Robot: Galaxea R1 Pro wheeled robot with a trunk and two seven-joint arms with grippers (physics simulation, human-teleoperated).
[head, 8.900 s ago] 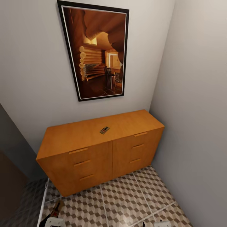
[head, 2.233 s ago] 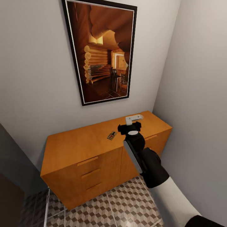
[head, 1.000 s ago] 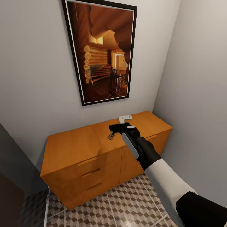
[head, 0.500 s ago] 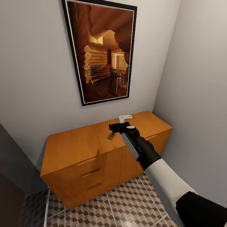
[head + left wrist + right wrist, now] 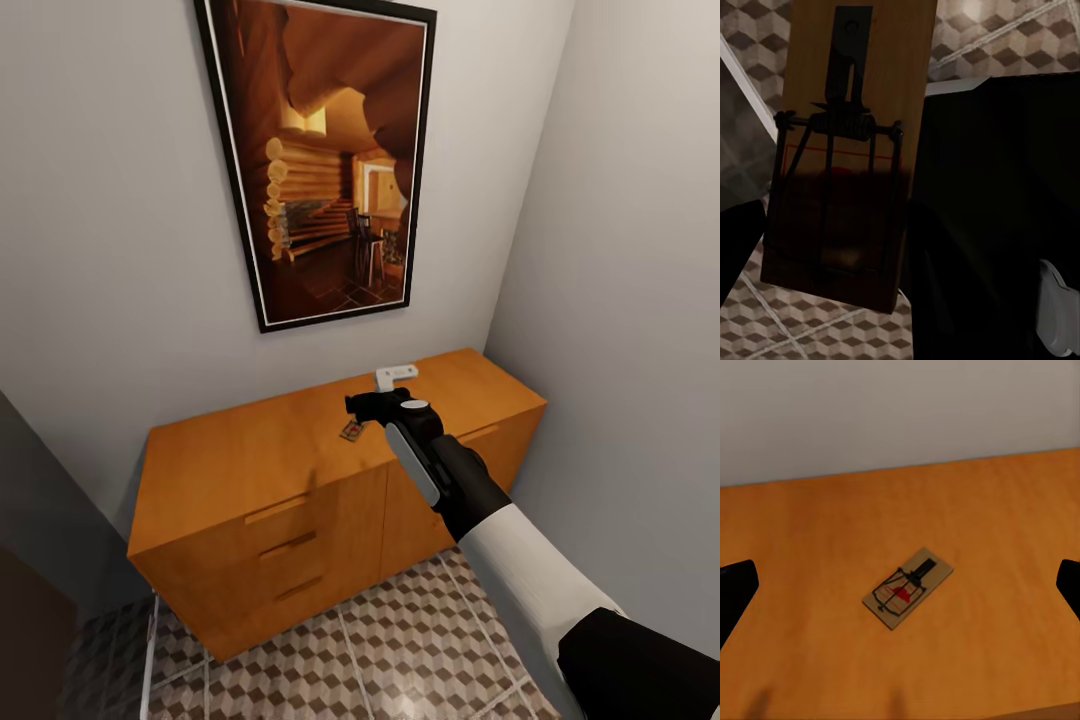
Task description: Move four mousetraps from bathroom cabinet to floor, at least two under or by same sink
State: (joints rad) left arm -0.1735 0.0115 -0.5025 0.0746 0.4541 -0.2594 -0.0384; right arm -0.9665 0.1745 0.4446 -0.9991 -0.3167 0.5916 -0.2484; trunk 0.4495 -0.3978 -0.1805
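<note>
Mousetrap, small flat wooden board w/ dark wire, lies flat on orange-brown wooden cabinet top.
R pincer spread wide just above it; L pincer grips another mousetrap.

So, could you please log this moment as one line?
right gripper: open, above small wooden mousetrap | trap: flat on orange-brown cabinet | left gripper: shut on second mousetrap
</note>
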